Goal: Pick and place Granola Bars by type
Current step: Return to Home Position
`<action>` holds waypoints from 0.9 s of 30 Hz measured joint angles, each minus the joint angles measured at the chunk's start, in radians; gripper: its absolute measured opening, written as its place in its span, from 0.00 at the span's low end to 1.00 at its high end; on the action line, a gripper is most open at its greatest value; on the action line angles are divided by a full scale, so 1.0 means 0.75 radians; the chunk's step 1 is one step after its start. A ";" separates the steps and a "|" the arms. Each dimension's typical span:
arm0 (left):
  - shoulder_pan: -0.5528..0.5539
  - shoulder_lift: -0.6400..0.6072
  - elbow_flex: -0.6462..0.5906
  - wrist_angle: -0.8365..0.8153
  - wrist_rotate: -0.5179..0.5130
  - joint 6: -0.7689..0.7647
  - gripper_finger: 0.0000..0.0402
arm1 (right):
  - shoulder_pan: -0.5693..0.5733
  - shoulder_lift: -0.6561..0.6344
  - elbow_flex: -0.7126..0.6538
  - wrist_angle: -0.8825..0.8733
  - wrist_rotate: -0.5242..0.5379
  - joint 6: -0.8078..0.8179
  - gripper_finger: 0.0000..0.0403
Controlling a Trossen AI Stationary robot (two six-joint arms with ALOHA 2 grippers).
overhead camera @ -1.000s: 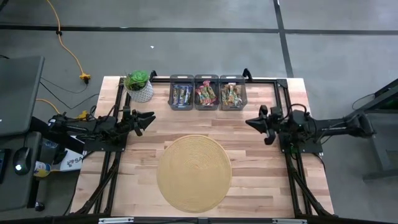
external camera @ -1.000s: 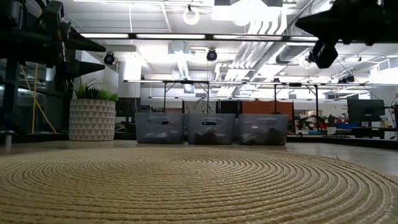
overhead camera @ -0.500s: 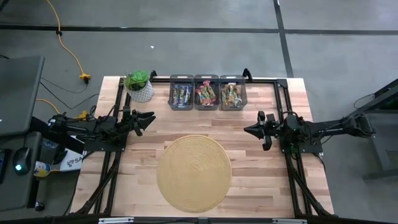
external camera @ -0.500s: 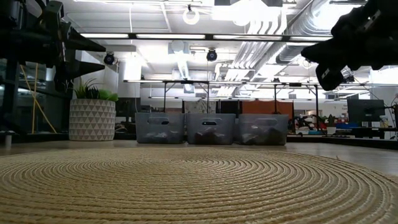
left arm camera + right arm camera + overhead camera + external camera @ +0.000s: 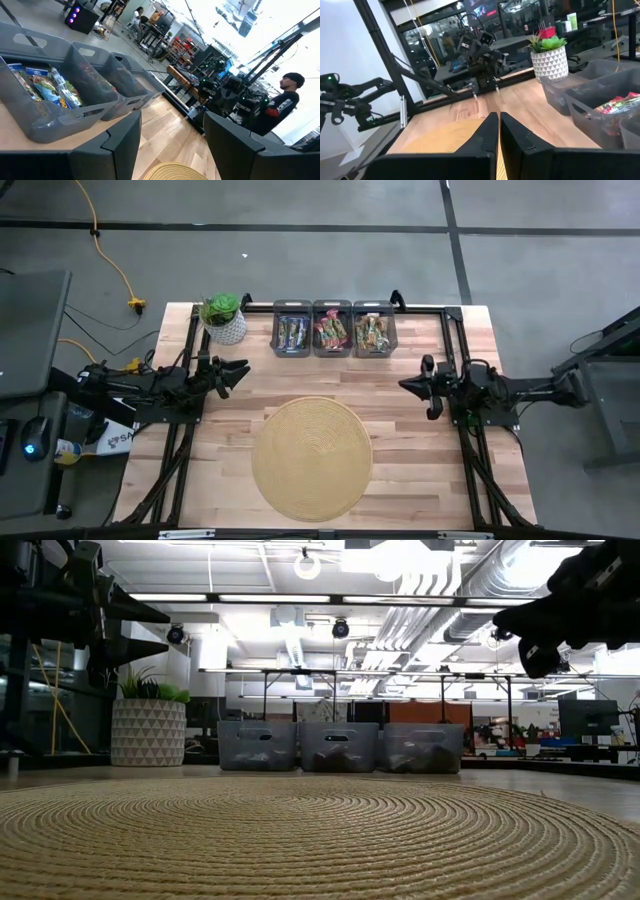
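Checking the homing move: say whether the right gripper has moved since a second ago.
Yes. In the high view, the right gripper sits slightly farther from the grey bins, lower in the picture.

Wood table [image 5: 410,435]: round straw mat [image 5: 312,457] at centre, towards the near edge. Three grey bins [image 5: 332,304] side by side, touching, at the far edge, mid-table. Potted plant [image 5: 225,319] at the far-left corner, just left of the bins.
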 joint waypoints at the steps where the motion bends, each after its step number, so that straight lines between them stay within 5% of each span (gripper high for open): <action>1: 0.001 0.000 0.000 0.000 0.000 0.000 0.53 | 0.000 -0.026 0.000 -0.019 0.000 0.000 0.00; 8: 0.000 0.000 0.000 0.000 0.000 0.000 0.53 | 0.000 -0.226 0.000 -0.193 0.014 0.003 0.00; 27: 0.000 0.000 0.000 0.006 0.000 0.000 0.53 | 0.001 -0.173 0.001 -0.265 -0.121 -0.103 0.00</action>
